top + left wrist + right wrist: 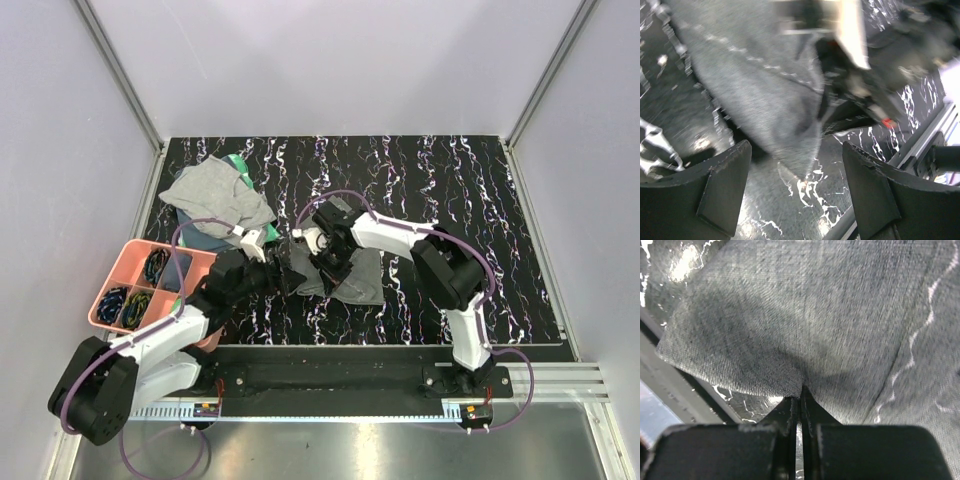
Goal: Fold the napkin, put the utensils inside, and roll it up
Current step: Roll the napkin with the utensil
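Note:
The dark charcoal napkin (352,278) lies bunched on the black marbled table in front of the arms. My right gripper (328,266) is shut on an edge of the napkin (805,330) and holds it at the table, the cloth spreading above the closed fingertips (801,390). My left gripper (278,276) is open and empty just left of the napkin. In the left wrist view a corner of the napkin (785,125) points down above the gap between the spread fingers (725,180), not touching them. The two spoons are out of view.
A pink compartment tray (125,262) with dark items stands at the left table edge beside my left arm. A lighter grey cloth (215,200) over a green item lies at the back left. The table's front rail (925,145) runs close by.

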Robot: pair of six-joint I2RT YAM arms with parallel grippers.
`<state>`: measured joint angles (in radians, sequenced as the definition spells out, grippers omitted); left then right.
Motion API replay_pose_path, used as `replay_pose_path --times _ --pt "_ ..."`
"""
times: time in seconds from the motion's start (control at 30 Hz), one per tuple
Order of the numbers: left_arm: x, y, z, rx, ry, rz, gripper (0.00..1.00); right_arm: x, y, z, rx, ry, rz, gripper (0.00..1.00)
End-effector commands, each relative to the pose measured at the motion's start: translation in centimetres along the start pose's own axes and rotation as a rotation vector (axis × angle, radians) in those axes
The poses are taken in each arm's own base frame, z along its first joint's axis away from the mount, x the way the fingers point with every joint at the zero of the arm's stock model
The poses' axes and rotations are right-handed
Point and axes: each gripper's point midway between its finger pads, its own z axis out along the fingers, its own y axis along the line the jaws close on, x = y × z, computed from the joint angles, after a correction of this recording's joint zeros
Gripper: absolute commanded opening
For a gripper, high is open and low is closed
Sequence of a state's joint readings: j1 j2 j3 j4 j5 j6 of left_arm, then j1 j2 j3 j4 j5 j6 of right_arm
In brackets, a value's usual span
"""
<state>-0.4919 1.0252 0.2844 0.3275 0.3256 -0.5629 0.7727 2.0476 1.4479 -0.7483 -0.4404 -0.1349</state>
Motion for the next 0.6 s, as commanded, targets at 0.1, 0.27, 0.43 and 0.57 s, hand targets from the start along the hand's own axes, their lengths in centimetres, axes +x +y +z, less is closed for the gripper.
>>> replay_pose_path --times 0.1,0.27,0.43,0.57 --pt "-2.6 -3.3 0.8 0.095 -0.142 0.258 0.77 0.4 1.1 0.3 -0.186 0.070 0.059 0.00" --pt "-2.2 -4.3 1.8 0.153 -0.124 0.351 0.77 0.4 0.8 0.3 -0.229 0.077 0.089 0.00" --pt "-1.0 -4.4 3.2 0.186 -0.055 0.371 0.77 0.2 0.3 0.4 -0.257 0.083 0.104 0.00" --pt "-0.2 -3.8 3.5 0.173 -0.018 0.384 0.76 0.3 0.0 0.5 -0.282 0.087 0.123 0.00"
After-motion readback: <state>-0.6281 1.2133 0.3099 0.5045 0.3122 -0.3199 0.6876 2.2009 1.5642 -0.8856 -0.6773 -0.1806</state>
